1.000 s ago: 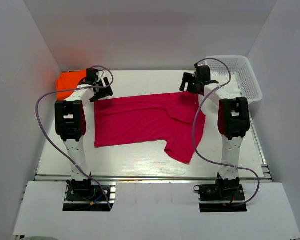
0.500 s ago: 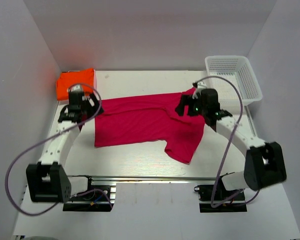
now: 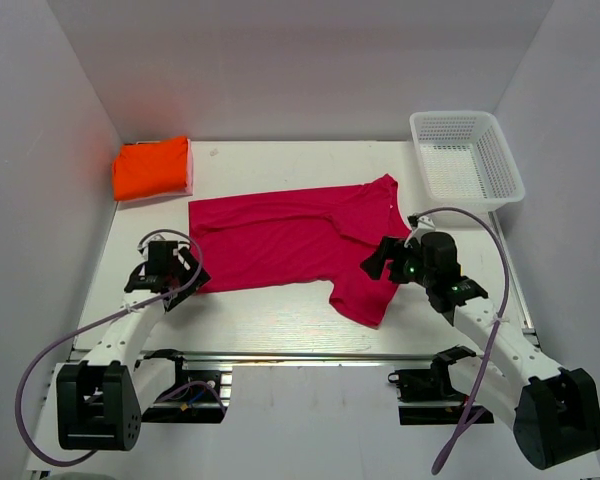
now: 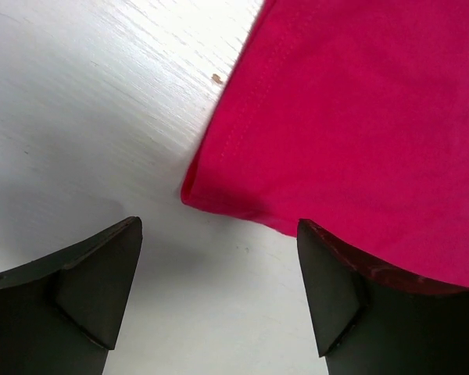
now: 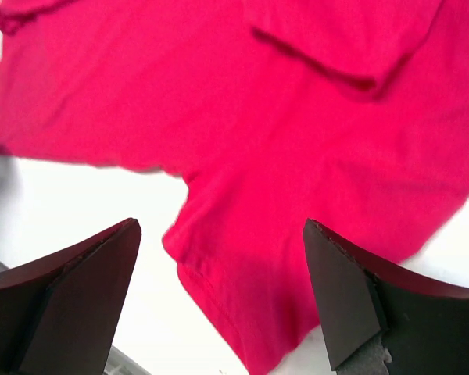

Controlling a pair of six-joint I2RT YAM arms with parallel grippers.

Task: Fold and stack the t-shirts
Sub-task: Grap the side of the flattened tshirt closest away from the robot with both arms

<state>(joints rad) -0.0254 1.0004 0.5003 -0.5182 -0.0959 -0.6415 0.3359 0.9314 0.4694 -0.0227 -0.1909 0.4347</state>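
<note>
Our left gripper [image 4: 217,250] and right gripper [image 5: 219,250] both gape empty; we want hem corners of the pink shirt [image 3: 280,240] deep between jaws.

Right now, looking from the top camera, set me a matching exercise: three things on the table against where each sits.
Things:
1. pink shirt
2. orange shirt
3. basket

Places:
A. far right corner
B. far left corner, folded
C. in the middle, spread out

Pairs: 1-C; 2-B; 3-A
</note>
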